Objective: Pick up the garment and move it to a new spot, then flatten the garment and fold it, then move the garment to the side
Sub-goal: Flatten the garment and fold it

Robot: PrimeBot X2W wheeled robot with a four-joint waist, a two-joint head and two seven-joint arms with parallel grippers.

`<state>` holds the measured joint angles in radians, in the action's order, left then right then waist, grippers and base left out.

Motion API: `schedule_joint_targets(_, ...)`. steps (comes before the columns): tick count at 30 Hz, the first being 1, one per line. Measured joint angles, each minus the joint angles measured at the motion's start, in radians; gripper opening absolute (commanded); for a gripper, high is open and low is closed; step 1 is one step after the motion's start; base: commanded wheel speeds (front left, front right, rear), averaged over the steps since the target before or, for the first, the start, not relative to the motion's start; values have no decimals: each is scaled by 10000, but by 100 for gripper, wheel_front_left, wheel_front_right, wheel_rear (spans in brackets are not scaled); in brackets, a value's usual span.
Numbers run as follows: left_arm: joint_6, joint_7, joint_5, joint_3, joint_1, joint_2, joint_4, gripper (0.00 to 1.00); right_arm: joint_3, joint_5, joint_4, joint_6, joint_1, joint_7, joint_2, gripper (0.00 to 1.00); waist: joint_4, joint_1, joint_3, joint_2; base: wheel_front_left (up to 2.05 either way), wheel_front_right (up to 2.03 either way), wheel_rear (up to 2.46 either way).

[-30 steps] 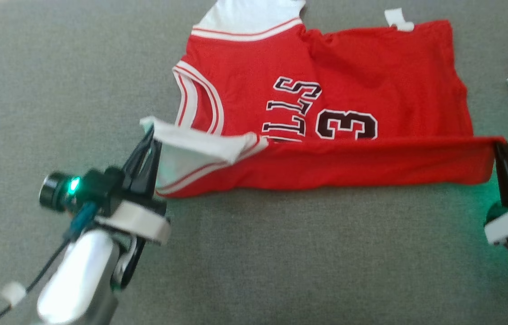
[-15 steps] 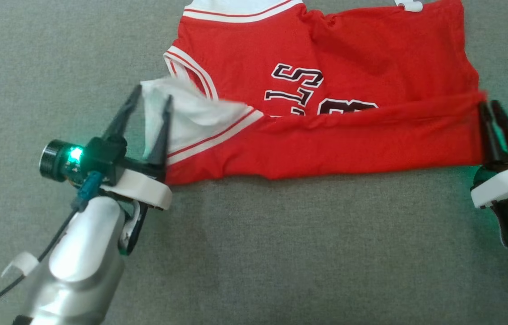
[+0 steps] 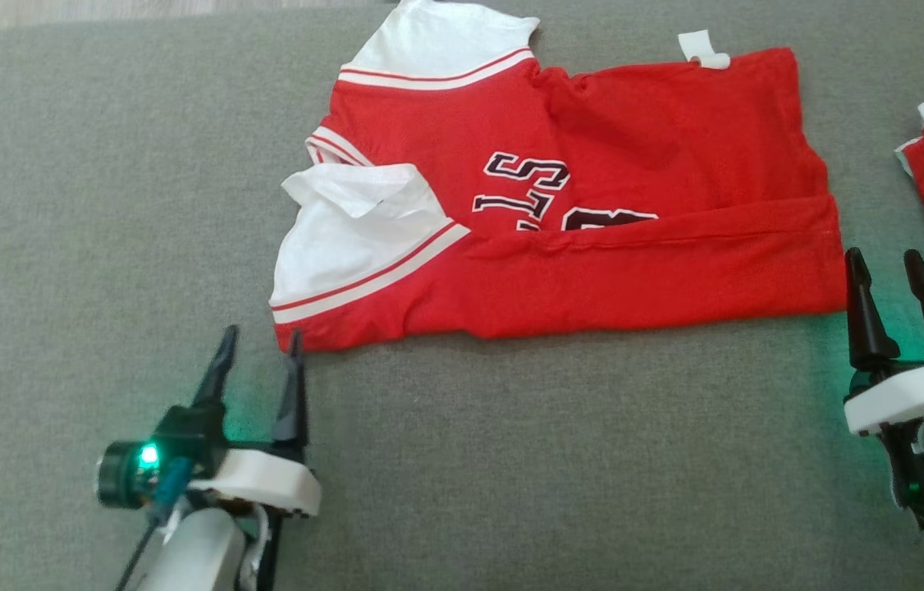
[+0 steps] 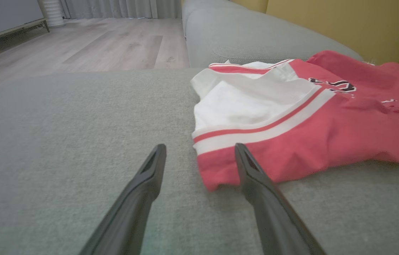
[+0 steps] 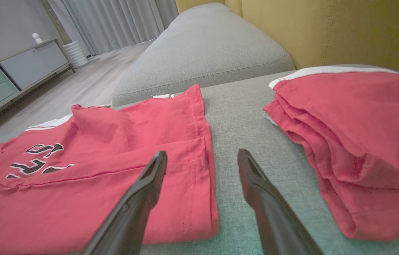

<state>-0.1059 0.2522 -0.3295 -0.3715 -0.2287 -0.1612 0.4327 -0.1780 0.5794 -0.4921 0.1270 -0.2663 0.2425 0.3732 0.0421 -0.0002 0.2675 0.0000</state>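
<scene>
My left hand (image 3: 261, 335) and right hand (image 3: 881, 254) are both empty, fingers apart. The half-folded Bulls T-shirt (image 3: 634, 263) lies on the sofa seat (image 3: 511, 460) just ahead, its long axis running between them, one near corner beside each.

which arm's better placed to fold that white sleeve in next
Left, probably: the left gripper is open close to the white sleeve of the shirt; the right gripper sits at the opposite hem.
</scene>
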Motion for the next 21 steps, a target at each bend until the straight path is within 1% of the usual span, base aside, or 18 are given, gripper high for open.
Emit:
schedule_joint_targets(3,46,0,-27,443,-3,71,224,100,71,-21,58,0,57,54,-54,100,-55,1,-54,0,0,0,0)
schedule_joint_targets(5,115,0,-36,560,-83,134,380,100,90,-88,88,0,57,56,-67,100,-62,1,-63,0,0,0,0)
schedule_joint_targets(10,612,0,59,658,-370,366,1085,100,144,-167,88,0,100,56,-73,100,-63,1,-95,0,0,0,0)
schedule_joint_targets(16,1035,0,140,533,-593,568,1887,100,192,-180,71,0,111,56,-73,100,-76,2,-86,0,0,0,0)
schedule_joint_targets(17,1080,0,142,504,-626,579,2079,84,194,-180,71,0,111,56,-73,100,-75,2,-73,0,0,0,0)
schedule_joint_targets(18,1170,40,150,493,-678,591,2251,53,199,-180,69,0,111,56,-73,100,-73,2,-55,0,0,0,0)
schedule_joint_targets(20,1383,86,150,431,-923,616,2606,7,203,-184,69,0,109,56,-75,100,-70,2,-8,0,0,0,0)
schedule_joint_targets(21,1463,88,150,391,-1074,633,2763,0,203,-215,63,0,109,56,-75,100,-64,2,22,0,0,0,0)
